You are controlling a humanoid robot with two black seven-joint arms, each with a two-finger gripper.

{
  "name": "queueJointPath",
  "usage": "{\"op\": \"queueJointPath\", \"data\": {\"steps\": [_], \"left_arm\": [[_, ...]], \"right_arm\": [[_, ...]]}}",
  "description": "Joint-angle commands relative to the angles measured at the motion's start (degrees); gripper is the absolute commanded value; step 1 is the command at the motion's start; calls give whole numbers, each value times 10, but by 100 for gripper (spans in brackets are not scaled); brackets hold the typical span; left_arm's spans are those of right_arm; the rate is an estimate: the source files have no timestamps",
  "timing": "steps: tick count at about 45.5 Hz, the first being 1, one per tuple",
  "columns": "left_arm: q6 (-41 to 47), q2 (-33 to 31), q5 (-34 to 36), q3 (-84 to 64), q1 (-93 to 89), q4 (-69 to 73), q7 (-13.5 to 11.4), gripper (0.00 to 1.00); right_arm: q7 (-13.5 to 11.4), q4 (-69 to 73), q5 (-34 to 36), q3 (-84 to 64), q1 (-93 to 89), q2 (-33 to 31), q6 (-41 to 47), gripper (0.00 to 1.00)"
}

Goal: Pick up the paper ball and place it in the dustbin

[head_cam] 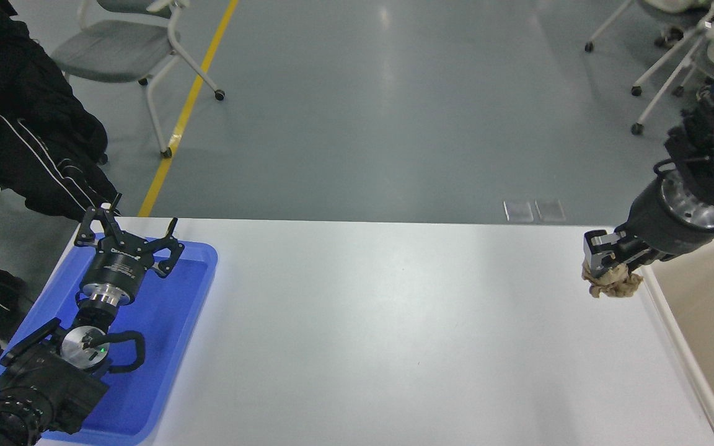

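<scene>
The long white counter point(363, 334) carries a shallow blue plastic tray point(189, 291) at its left end, and the large rectangular cream-white plastic dustbin point(673, 347) stands against its right end, only partly in view. The black left gripper point(127, 232) sits parked over the tray with its fingers spread and nothing between them. The black right gripper point(611, 254) hangs in the air above the counter's right end, just beside the bin's near rim, fingers closed tightly on the top of the small crumpled tan-beige paper ball point(612, 284), which dangles below the fingertips clear of the counter. The ball appears not yet over the bin's opening. The risk from here is in the hold: the fingers seem to pinch only the upper folds of a light, springy wad, so a quick swing could let it slip out onto the counter. Letting go too early, while it appears short of the rim, could send it bouncing off the thick rounded edge and outside.
</scene>
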Motion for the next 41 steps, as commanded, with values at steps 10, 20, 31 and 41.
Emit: {"op": "queueJointPath", "data": {"steps": [10,20,31,41], "left_arm": [[0,0,0,0,0,0,0,100],[0,0,0,0,0,-2,0,100],[0,0,0,0,0,0,0,100],[0,0,0,0,0,0,0,100]], "right_arm": [[1,23,42,-16,174,-7,29,0],[-3,22,32,-17,171,-5,29,0],[-6,21,23,-25,163,-6,29,0],[-7,14,10,-45,136,-7,29,0]]}}
